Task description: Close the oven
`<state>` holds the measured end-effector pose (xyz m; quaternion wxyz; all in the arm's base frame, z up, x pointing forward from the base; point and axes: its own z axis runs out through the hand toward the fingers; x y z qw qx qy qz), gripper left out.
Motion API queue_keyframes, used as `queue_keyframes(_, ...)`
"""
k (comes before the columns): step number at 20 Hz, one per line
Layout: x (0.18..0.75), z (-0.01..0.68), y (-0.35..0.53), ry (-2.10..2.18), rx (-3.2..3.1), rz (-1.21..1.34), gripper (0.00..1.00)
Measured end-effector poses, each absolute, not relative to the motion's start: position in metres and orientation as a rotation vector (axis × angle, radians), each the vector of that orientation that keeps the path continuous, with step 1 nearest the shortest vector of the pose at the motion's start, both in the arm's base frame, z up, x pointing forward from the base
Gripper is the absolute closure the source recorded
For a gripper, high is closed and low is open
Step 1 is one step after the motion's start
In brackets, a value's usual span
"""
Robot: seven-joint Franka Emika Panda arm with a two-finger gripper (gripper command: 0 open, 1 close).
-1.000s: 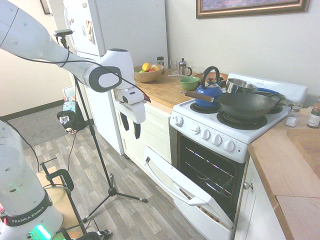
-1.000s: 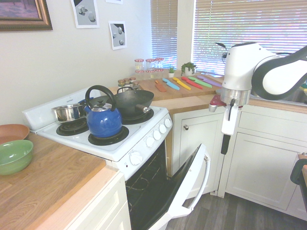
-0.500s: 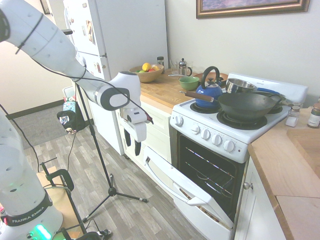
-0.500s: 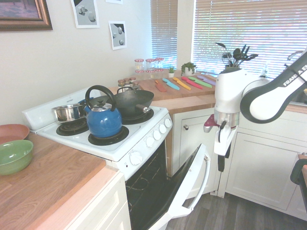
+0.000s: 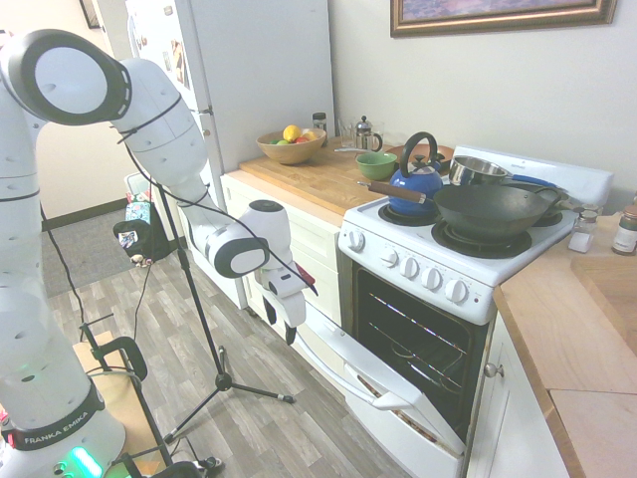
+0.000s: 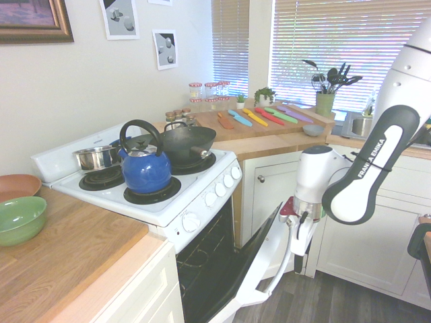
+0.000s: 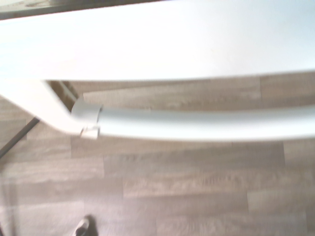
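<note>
The white oven [image 5: 438, 271] stands between wooden counters, its row of round knobs above a black cavity with wire racks. Its door [image 5: 370, 386] hangs partly open, tilted outward, with the bar handle [image 5: 343, 366] along its upper edge. My gripper [image 5: 284, 324] hangs low just off the door's end nearest the cream cabinets, fingers pointing down, open and holding nothing. From the other side the gripper [image 6: 298, 261] sits right beside the handle [image 6: 285, 243] of the door [image 6: 264, 259]. The wrist view shows the handle bar [image 7: 197, 123] and door panel [image 7: 157, 44] close below, over the wood floor.
A blue kettle [image 5: 416, 181], a dark wok [image 5: 493, 207] and a steel pot [image 5: 476, 169] sit on the stovetop. Cream cabinets [image 5: 311, 251] flank the oven, with a fridge [image 5: 249, 60] beyond. More cabinets [image 6: 370, 232] stand behind the arm. Wood floor [image 5: 189, 319] lies in front.
The arm has swung down and toward the oven. The gripper dropped from counter height to the level of the door handle. The door has not moved.
</note>
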<state>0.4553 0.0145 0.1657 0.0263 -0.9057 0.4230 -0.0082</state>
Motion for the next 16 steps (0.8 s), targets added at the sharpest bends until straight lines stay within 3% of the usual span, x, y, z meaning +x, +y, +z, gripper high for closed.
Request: queue_keyframes(16, 0.524, 0.109, -0.027, 1.346, -2.803, -0.071, 0.0)
